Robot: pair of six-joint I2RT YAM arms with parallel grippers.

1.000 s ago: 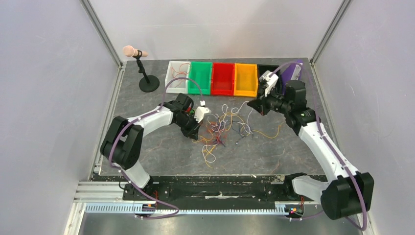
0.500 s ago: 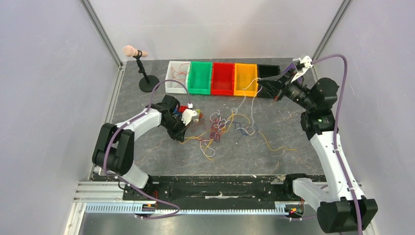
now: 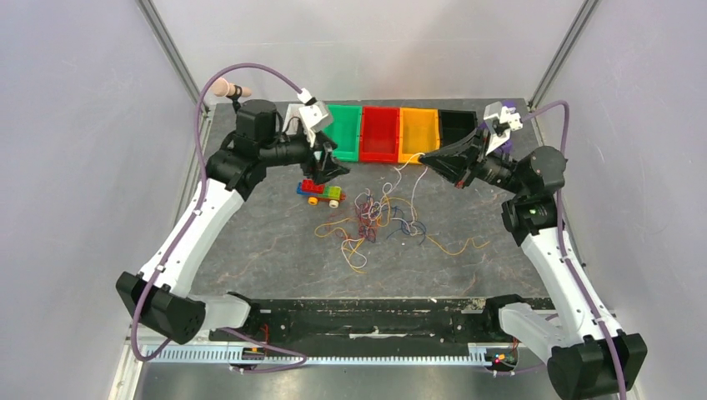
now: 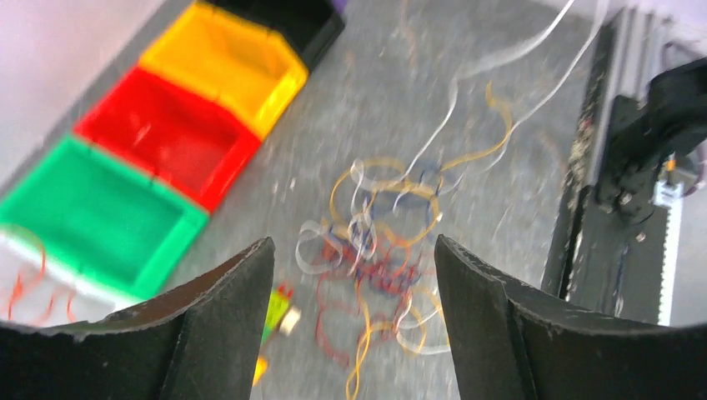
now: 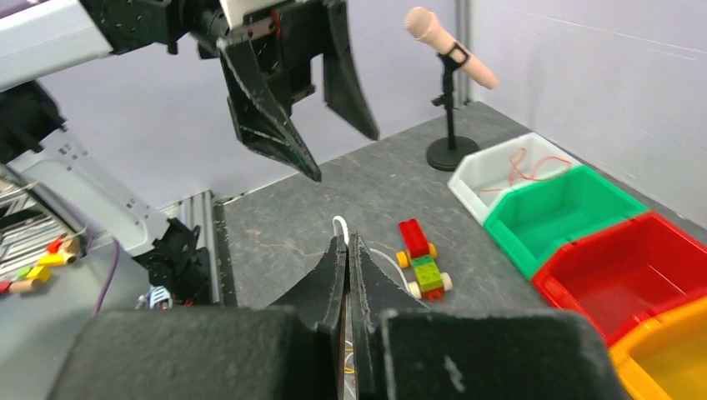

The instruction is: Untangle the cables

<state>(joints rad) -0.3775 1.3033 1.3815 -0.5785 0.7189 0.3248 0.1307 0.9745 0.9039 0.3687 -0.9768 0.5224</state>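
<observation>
The cables [image 3: 377, 221] lie as a loose tangle of orange, red, white and blue strands on the dark table, also in the left wrist view [image 4: 383, 250]. My right gripper [image 3: 422, 157] hangs above the tangle's far right side, shut on a white cable [image 5: 339, 223] that loops out past its tips [image 5: 348, 236]. That strand runs down toward the pile. My left gripper [image 3: 332, 167] is raised at the far left of the tangle. It is open with nothing between its fingers [image 4: 353, 242].
A toy brick car [image 3: 321, 192] sits on the table under the left gripper. White [image 3: 297, 125], green [image 3: 342, 131], red [image 3: 379, 133], orange [image 3: 418, 133] and black [image 3: 457, 125] bins line the far edge. A microphone stand [image 3: 242, 117] is far left.
My left gripper has opened and risen back toward the bins. The right gripper has risen with the white cable still pinched.
</observation>
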